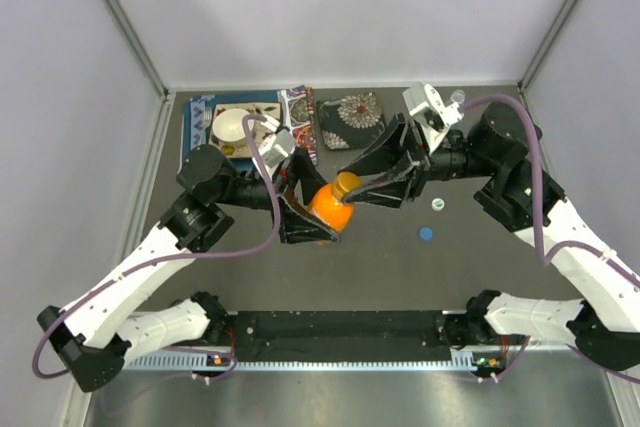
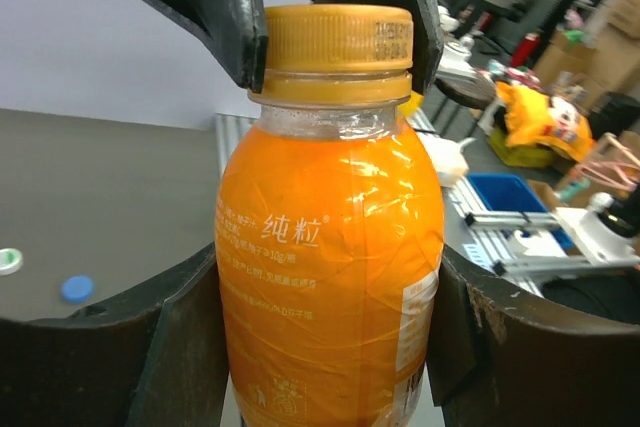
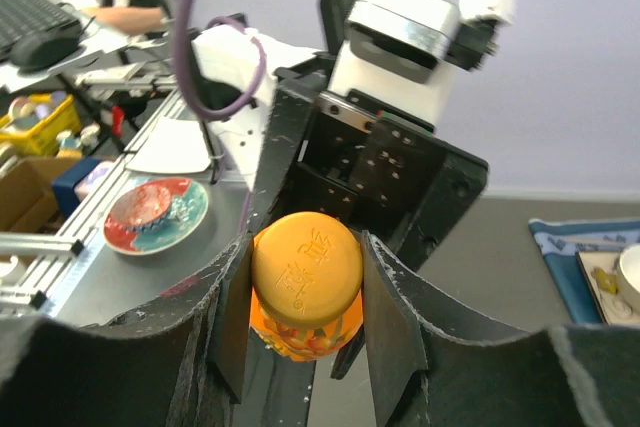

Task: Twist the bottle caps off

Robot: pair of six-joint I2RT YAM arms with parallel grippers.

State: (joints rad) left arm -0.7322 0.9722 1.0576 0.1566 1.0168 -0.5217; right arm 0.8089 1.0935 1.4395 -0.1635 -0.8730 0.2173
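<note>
A: Where's the orange bottle (image 1: 333,209)?

B: Above mid-counter, between the two arms. It is tilted, with the top toward the right arm. Its base is well clear of the counter (image 1: 400,277).

A: Left gripper (image 1: 320,219)?

B: Closed around the bottle's body. In the left wrist view one dark finger presses each side of the orange label, low on the bottle.

A: And the right gripper (image 1: 352,183)?

B: Clamped on the orange cap (image 2: 338,42). One finger sits flat against each side of it, with no gap visible. The right wrist view looks straight down on the embossed top of the cap, pinched between the two pads.

A: Is the cap on or off?

B: On. It sits down against the neck ring, with a band of clear plastic below it and then the orange fill.

A: Anything loose on the counter?

B: Two small caps to the right of the bottle, well apart from it. There is a blue cap (image 1: 426,234), and a white cap (image 1: 437,204) just behind it. Neither is touching anything.

A: And along the back edge?

B: A white bowl (image 1: 230,127) on a beige board over a blue cloth (image 1: 198,117) at the left. Beside them is a dark patterned piece (image 1: 352,112), but I can't tell whether it is cloth or plate.
</note>
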